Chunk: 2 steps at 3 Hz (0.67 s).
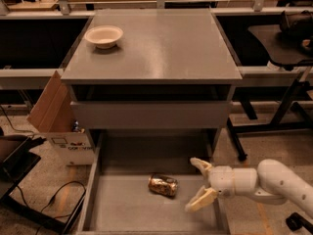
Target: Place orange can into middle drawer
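Note:
The orange can lies on its side on the flat grey floor of the open middle drawer, near the middle. My gripper is open and empty, just to the right of the can, over the drawer's right part. One pale finger points up-left, the other points down-left. There is a small gap between the can and the fingers. The white arm comes in from the lower right.
A cream bowl sits on the grey cabinet top at the back left. A plain grey drawer front is shut above the open drawer. A cardboard box stands at the left. Cables lie on the floor lower left.

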{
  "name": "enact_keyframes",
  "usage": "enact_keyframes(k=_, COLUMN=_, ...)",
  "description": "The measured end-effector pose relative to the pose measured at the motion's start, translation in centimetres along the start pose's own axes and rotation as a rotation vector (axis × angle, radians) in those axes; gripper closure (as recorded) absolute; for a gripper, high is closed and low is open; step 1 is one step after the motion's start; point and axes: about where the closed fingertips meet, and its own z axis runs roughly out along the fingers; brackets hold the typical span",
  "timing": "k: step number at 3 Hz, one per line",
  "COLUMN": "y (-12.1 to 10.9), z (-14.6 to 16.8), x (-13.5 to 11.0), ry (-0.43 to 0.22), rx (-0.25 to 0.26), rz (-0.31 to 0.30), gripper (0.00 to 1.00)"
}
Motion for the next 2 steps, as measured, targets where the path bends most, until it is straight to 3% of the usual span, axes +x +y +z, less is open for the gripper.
enact_keyframes(k=1, y=3.7, z=-3.5, x=-3.1, ry=0.148, rx=0.019, rz=-0.045, gripper=0.0)
enact_keyframes(k=2, y=4.1, z=-7.0, x=-9.6, ry=0.287, rx=0.088, rz=-0.168, gripper=0.0)
